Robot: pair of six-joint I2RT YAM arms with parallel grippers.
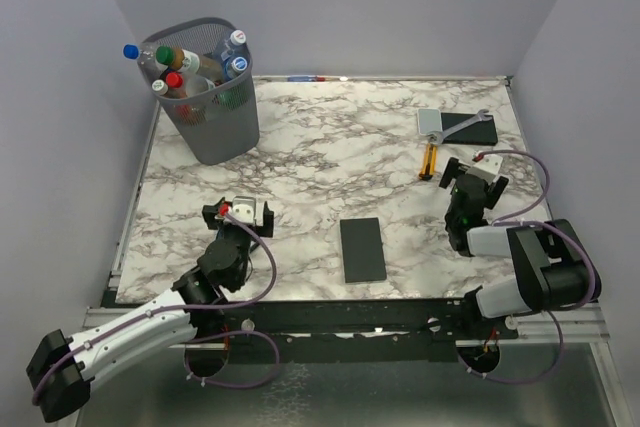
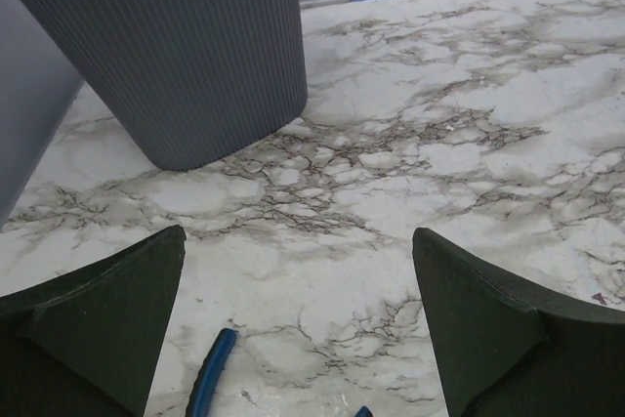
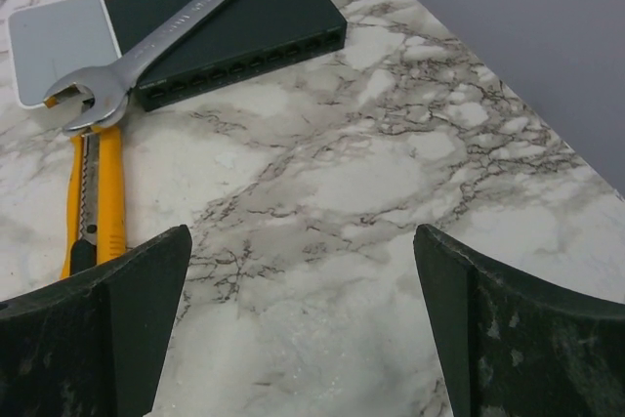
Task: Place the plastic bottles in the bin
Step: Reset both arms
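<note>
**Bottles in the bin, both grippers spread and empty**

Hard to count: bottles [image 1: 190, 69] crowded upright in the bin [image 1: 222, 135] at the upper left of the overhead view. Only caps and shoulders clear of the rim: red, blue and white caps, green and amber bodies. Everything lower veiled by dark grey mesh.

In the left wrist view, just the bin's lower wall at upper left, finely ribbed and narrowing toward the marble-patterned table [image 2: 469, 144], rim cut off by the frame. At the bottom edge, a short blue strip [image 2: 212, 373], partly cropped, not identifiable.

Left gripper [image 1: 240, 215] at lower left of the overhead view: matte dark wedge-shaped fingers [image 2: 107, 329] set wide apart, bare marble between. Right gripper [image 3: 303, 329] likewise wide apart, holding nothing.

Upper left of the right wrist view: a steel open-ended wrench [image 3: 166, 36] lying slantwise across a flat black slab [image 3: 264, 21] and a pale grey rounded card [image 3: 54, 41], its lower head over the tip of a yellow box cutter [image 3: 93, 202]. Box cutter's near end hidden behind a finger.

Second black slab [image 1: 362, 249] flat at lower centre of the overhead view.
</note>
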